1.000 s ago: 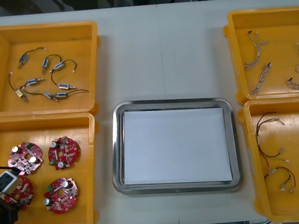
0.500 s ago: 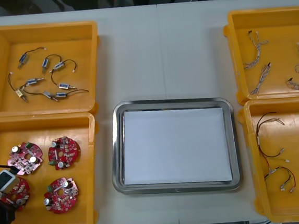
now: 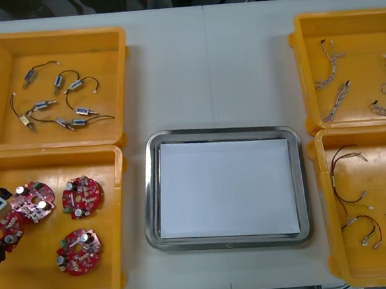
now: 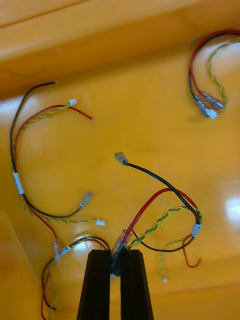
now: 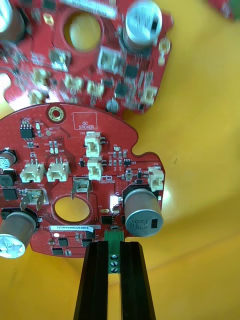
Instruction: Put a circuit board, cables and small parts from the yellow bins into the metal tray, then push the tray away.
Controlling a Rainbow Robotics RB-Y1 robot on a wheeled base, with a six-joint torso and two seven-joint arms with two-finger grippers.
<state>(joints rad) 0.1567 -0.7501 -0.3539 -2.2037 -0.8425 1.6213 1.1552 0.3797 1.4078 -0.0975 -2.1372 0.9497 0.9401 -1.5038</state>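
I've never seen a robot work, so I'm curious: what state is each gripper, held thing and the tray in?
Left gripper, shut on the circuit board at its green terminal.
Circuit board, gripped at its edge, over the yellow bin.
Right gripper, shut on the red and yellow cable.
Red and yellow cable, pinched at its connector, other ends free.
Metal tray, white inside, nothing in it.

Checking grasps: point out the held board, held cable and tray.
circuit board (image 5: 72,150): left wrist view, red face, in left gripper (image 5: 114,246).
red and yellow cable (image 4: 129,231): right wrist view, wire bundle, in right gripper (image 4: 115,255).
metal tray (image 3: 300,176): front view, right rim.
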